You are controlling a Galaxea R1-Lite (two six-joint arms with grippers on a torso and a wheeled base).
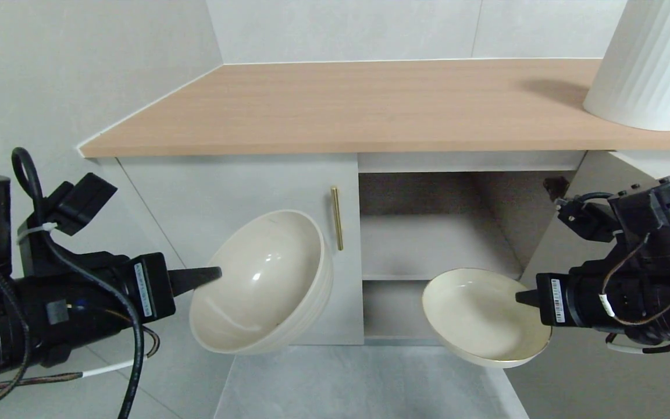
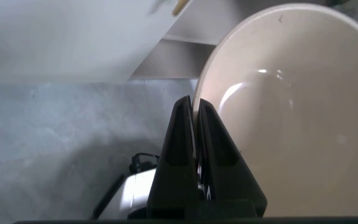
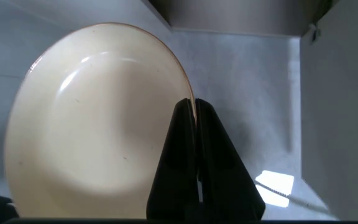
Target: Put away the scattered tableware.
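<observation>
left gripper pinching deep cream bowl rim | right gripper pinching shallow gold-edged plate rim

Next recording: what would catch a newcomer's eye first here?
Two cream dishes are held in the air by their rims: a deep bowl in the left gripper and a shallow plate in the right gripper. The bowl hangs before the closed door and the plate before the open half of a grey cabinet. Above is a wooden counter with a white ribbed vessel at its right end.
</observation>
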